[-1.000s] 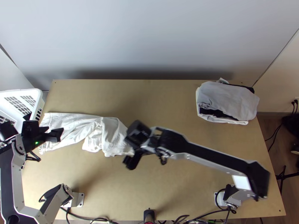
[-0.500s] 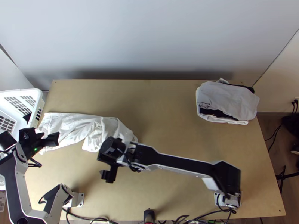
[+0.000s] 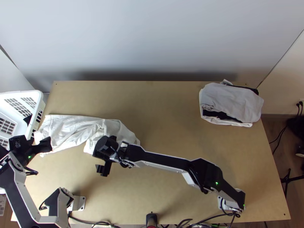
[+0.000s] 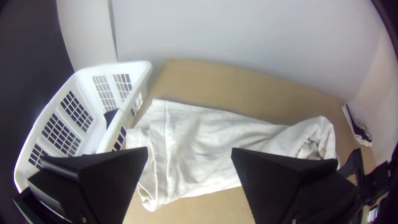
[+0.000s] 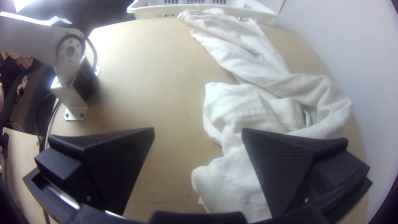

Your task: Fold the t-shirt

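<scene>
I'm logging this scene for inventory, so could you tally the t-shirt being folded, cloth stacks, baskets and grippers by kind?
T-shirt: 1
Cloth stack: 1
Basket: 1
Grippers, left gripper and right gripper: 2
Total: 5

We record the shirt (image 3: 68, 127) as white, shading to grey in its creases. We note a tan counter (image 3: 163, 114), a white basket (image 3: 37, 95) patterned with rectangular grids, and a clothes pile (image 3: 231, 98) in pale grey, white and black. We log the left tool (image 3: 41, 142) and right tool (image 3: 102, 157) as black.
</scene>
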